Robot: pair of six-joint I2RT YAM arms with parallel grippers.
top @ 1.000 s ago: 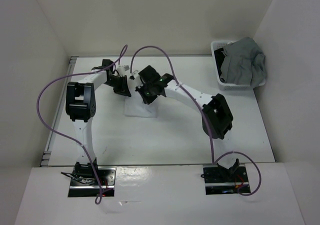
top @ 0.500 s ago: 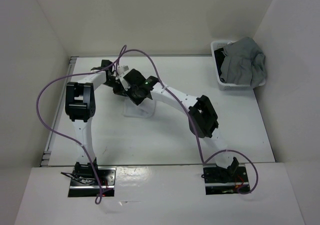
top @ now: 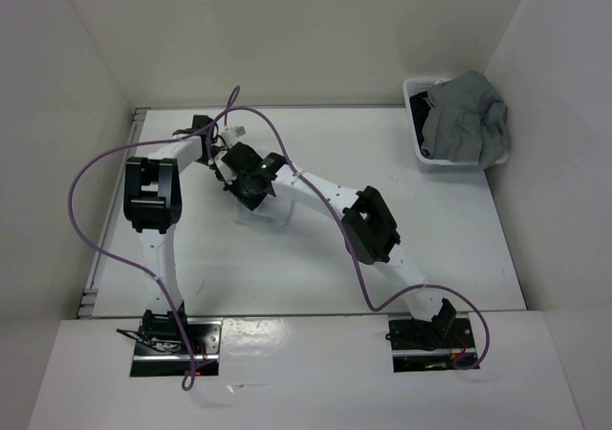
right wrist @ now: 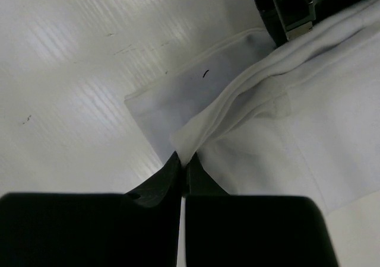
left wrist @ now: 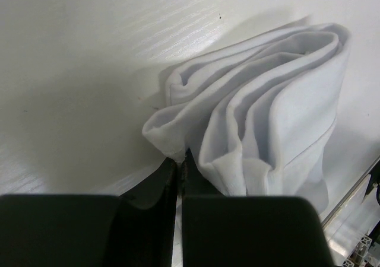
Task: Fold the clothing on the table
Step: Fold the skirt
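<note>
**A:** White panels wall in a white tabletop [top: 316,268]. Where does the clothing [left wrist: 279,118] sit?

**B:** Left of centre, toward the far side. It is a small white bundle, doubled over in soft layers, lying on the tabletop beneath both wrists.

**A:** And the jaws?

**B:** The left arm [top: 153,196] comes in from the left. The left jaws are pressed together on a corner of the fabric at the bundle's far edge. The right arm [top: 368,229] stretches diagonally across from the near right. The right jaws are pinched on the edge of an upper layer, with a flatter layer spread on the tabletop below it.

**A:** Anything else up there?

**B:** A white slatted basket [top: 449,163] stands in the far right corner, well apart from the clothing. A grey garment [top: 469,124] is heaped in it and hangs over its rim.
</note>
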